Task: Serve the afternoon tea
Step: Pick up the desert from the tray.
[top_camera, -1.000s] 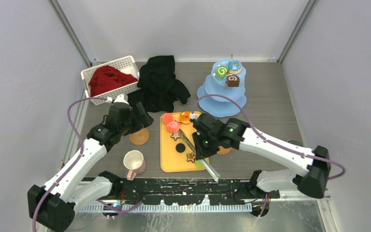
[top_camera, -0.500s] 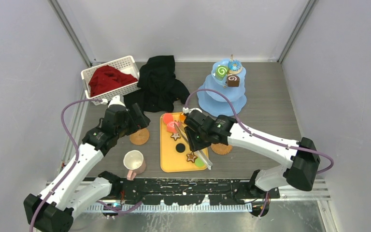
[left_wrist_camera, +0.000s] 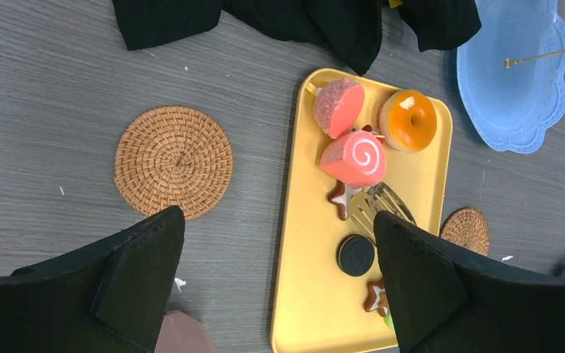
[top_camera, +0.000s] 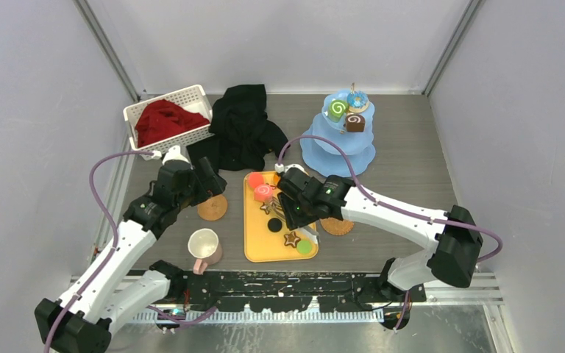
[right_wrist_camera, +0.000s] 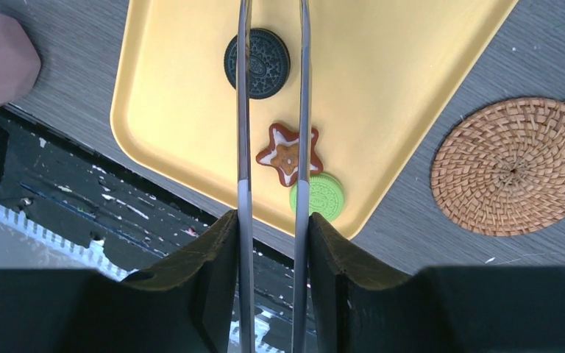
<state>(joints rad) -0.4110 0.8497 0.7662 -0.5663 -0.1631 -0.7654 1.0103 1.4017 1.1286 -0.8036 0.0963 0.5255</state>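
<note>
A white basket (top_camera: 188, 95) of red cloth (top_camera: 163, 120) sits far left. The left gripper (left_wrist_camera: 276, 220) hangs wide open near a wicker coaster (left_wrist_camera: 173, 162), with the pink-handled mug (top_camera: 204, 246) closer to the arm bases. On the yellow tray (left_wrist_camera: 298, 309) lie a pink swirl roll (left_wrist_camera: 355, 158), an orange donut (left_wrist_camera: 407, 120), a star cookie (left_wrist_camera: 340, 197), a black cookie (right_wrist_camera: 257, 63) and a green cookie (right_wrist_camera: 318, 197). The right gripper (right_wrist_camera: 272, 239) is clenched on metal tongs (right_wrist_camera: 243, 110), whose tips are beside the star cookie; whether they touch it is unclear. Far right, the blue stand (top_camera: 316, 143) carries a green swirl roll (top_camera: 337, 109), a blue donut (top_camera: 357, 98) and a brown cube (top_camera: 354, 122).
</note>
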